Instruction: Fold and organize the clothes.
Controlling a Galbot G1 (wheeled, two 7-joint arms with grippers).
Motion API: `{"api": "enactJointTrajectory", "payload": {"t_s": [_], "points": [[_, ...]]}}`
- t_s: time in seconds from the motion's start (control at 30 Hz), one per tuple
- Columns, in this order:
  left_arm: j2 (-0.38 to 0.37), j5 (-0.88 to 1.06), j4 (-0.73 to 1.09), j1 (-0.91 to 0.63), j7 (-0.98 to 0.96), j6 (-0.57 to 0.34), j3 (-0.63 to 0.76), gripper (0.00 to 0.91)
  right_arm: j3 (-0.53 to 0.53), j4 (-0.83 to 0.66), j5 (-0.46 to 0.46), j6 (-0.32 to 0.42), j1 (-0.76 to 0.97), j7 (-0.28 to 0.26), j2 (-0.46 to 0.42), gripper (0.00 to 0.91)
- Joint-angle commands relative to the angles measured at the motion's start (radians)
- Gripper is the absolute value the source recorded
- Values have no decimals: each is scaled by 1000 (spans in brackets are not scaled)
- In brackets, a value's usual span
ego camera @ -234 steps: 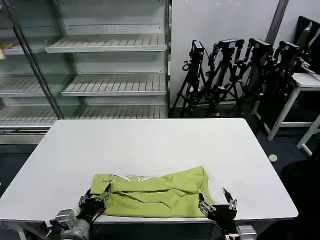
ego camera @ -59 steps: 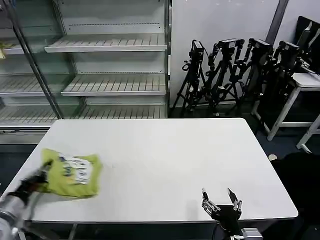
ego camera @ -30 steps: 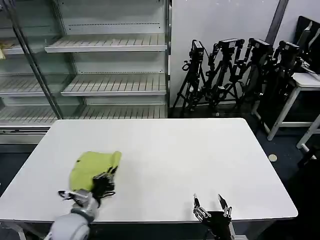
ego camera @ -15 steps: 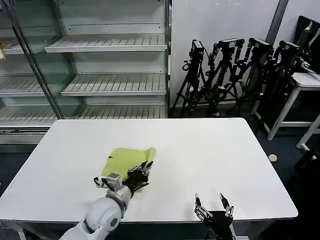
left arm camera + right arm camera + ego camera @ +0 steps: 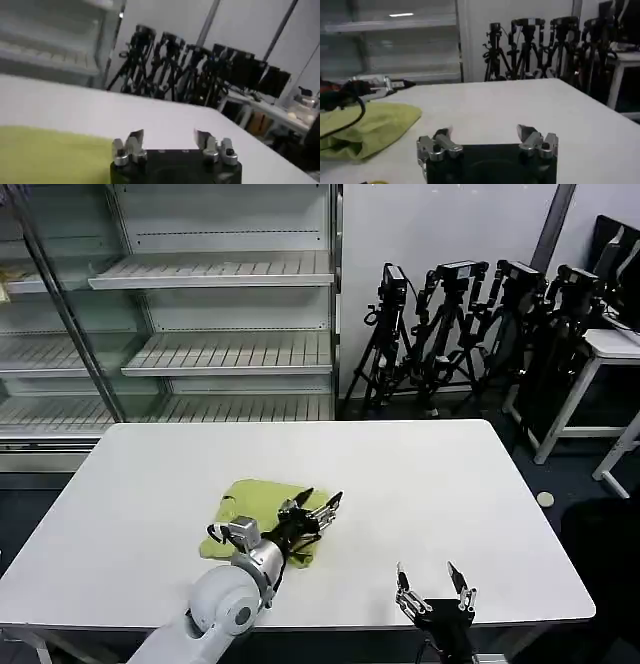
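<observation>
White tabletop (image 5: 420, 474), shelves behind: the T-shirt (image 5: 262, 506) lies folded compact, left of centre. Left pincer (image 5: 318, 508) hovers spread over its right edge; right pincer (image 5: 436, 582) idles spread at the near edge. Folding looks nearly finished.

This looks like a test lab or studio made up like a shop. A white bench (image 5: 420, 474) stands in the middle. Far past the left pincer (image 5: 318, 506) is a tall rack (image 5: 200, 279) of bare white shelves, like in a store. Far past the right pincer (image 5: 436, 592) many black tripods (image 5: 470, 334) with cameras stand by a plain white wall (image 5: 440, 229).
</observation>
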Motion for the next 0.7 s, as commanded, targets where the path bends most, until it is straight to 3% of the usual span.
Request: {"api": "enactJointTrajectory", "payload": {"t_s": [0.03, 0.17, 0.3, 0.5, 0.7], "points": [[56, 244, -219, 220, 59, -101, -328, 907, -4, 26, -134, 86, -10, -16, 0, 907], [60, 348, -293, 430, 102, -151, -533, 907, -13, 8, -158, 111, 3, -23, -4, 907], [13, 352, -341, 613, 141, -156, -686, 907, -7, -9, -197, 106, 19, -34, -5, 907], [-32, 394, -364, 756, 188, -175, -758, 907, -9, -25, -215, 121, 47, -41, 11, 907], [-59, 380, -373, 760, 197, -164, -810, 907, -34, -22, -199, 150, 44, -54, 29, 907]]}}
